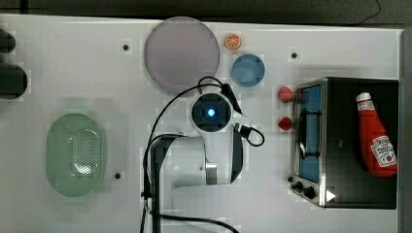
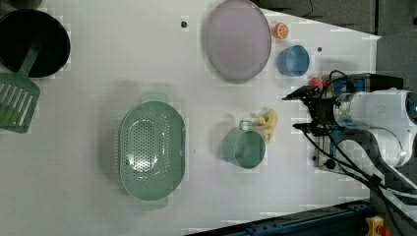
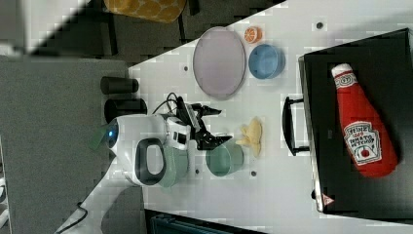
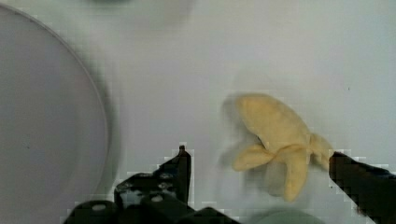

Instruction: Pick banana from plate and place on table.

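banana (image 4: 275,140): on the white worktop (image 2: 98,69) beside the green cup (image 2: 244,147), off the plate (image 2: 238,39) (apparently already set down) | gripper (image 4: 257,179): jaws spread, holding nothing, 1 finger either side | step: retreat.

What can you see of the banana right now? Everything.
The banana is a small pale-yellow toy, half-peeled, peel strips splayed around a cream core, soft and matte by its look. It lies flat on the white table, off the plate. In the left view it sits next to the green cup; whether they touch I cannot tell. In the wrist view it lies between the open gripper fingers, neither touching it.
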You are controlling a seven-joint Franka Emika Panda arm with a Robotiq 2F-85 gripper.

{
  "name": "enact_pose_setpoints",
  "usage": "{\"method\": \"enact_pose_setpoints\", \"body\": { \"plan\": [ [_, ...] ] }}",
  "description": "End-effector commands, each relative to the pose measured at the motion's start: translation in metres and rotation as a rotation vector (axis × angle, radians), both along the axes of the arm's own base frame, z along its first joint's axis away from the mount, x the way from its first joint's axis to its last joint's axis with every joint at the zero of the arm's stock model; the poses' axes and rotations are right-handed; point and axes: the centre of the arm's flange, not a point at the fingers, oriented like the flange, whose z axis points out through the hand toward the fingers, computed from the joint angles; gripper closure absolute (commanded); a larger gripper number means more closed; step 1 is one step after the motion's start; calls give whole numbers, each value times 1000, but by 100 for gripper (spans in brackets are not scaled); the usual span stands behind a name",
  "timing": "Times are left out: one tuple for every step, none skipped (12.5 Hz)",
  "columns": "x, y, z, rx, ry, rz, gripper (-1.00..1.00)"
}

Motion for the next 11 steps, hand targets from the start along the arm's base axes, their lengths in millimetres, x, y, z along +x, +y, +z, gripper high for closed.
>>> {"method": "enact_pose_setpoints", "body": {
  "plan": [
    [27, 3, 59, -13, -93, 74, -100],
    [33, 5, 84, -19, -116, 117, -100],
    [37, 5, 111, -26, -132, 163, -100],
    [40, 4, 137, -34, -149, 205, -100],
    [42, 3, 163, -40, -163, 232, -100],
    [40, 2, 188, -45, -168, 245, -100],
    [36, 1, 210, -45, -164, 246, -100],
    [28, 2, 229, -33, -144, 236, -100],
    [17, 2, 247, -8, -116, 220, -100],
    [4, 3, 263, 25, -89, 203, -100],
    [-8, 4, 279, 53, -74, 193, -100]
  ]
}}
